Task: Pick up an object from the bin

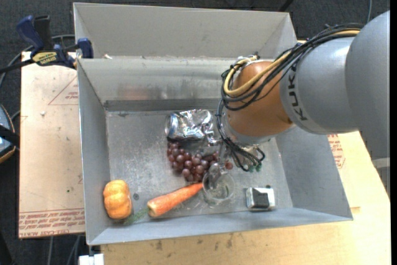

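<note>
My gripper (229,152) hangs low in the middle of the bin, under the arm's wrist. It is at the right edge of a bunch of dark red grapes (189,160) and just above a clear glass cup (216,187). A crumpled ball of silver foil (190,124) lies right behind the grapes, to the gripper's left. An orange carrot (174,198) lies along the front wall, its thin end touching the clear cup.
A small orange pumpkin (117,199) sits in the front left corner. A small black and silver square block (260,198) lies at the front right. The arm and its orange wrist cover hide the bin's right middle.
</note>
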